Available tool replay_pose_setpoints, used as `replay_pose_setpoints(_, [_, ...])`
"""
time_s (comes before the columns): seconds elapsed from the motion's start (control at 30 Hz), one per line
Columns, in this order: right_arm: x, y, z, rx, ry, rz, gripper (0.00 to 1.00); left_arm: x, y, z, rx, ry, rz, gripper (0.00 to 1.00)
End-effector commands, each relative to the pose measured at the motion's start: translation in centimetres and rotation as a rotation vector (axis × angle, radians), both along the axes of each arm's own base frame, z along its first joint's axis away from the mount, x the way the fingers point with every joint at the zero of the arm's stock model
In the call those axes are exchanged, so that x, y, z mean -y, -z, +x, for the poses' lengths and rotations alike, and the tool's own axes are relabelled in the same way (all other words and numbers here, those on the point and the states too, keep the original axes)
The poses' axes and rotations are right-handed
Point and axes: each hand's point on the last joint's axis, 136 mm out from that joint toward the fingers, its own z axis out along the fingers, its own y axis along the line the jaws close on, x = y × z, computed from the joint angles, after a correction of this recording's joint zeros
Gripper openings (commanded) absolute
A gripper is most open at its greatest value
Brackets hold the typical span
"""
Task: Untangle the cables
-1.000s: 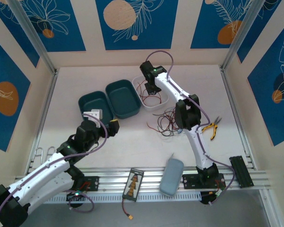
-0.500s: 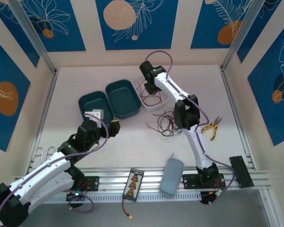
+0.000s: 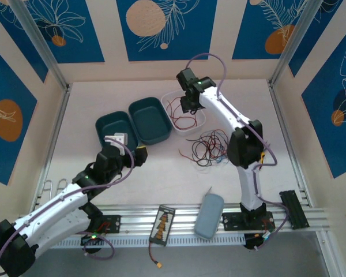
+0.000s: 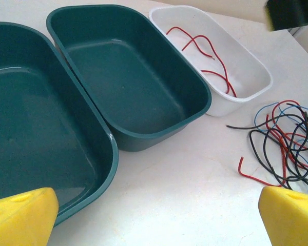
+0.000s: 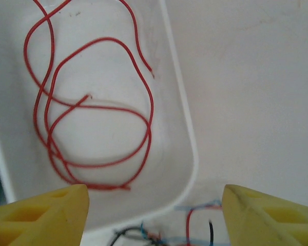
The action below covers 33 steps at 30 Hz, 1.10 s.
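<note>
— Starting overhead: the right gripper (image 3: pixel 188 105) is seen over the white tray (image 3: pixel 174 128), where red wires (image 3: pixel 180 115) are laid; the tangled cables (image 3: pixel 207 147) are left on the table (image 3: pixel 161 167), just beside it.
— And the left gripper (image 3: pixel 128 153)?
— Parked near the teal trays (image 3: pixel 150 121), well apart from the bundle. On the left wrist, its jaws are spread, nothing gripped; both teal trays are seen bare.
— Right wrist?
— Jaws parted, empty, red strands loose below. Red is judged partly sorted; black, blue and more red remain.
</note>
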Motion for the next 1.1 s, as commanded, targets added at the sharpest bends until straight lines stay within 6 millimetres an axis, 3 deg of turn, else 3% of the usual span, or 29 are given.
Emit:
replay_pose_setpoints(0.0, [0.7, -1.0, -2.2, 0.019, 0.073, 0.081, 0.73, 0.3, -0.3, 0.4, 0.016, 0.003, -0.024, 1.00])
replay_pose_setpoints(0.23, [4.8, -0.6, -7.5, -0.008, 0.216, 0.169, 0.76, 0.7, 0.3, 0.8, 0.000, 0.001, -0.028, 1.00])
replay_pose_setpoints(0.37, [4.9, 0.4, -10.3, -0.034, 0.231, 0.230, 0.74, 1.0, 0.8, 1.3, -0.014, -0.008, -0.034, 1.00])
replay_pose_setpoints(0.53, [2.8, 1.8, -13.3, -0.043, 0.201, 0.261, 0.72, 1.6, 1.5, 2.1, -0.037, -0.021, -0.046, 1.00])
replay_pose_setpoints(0.73, [-0.9, 4.5, -15.4, -0.045, 0.135, 0.261, 0.70, 2.3, 2.2, 3.2, -0.087, -0.040, -0.053, 1.00])
replay_pose_setpoints(1.07, [-4.7, 9.0, -15.6, -0.087, 0.047, 0.139, 0.63, 1.6, 2.9, 3.4, -0.118, -0.099, -0.087, 1.00])
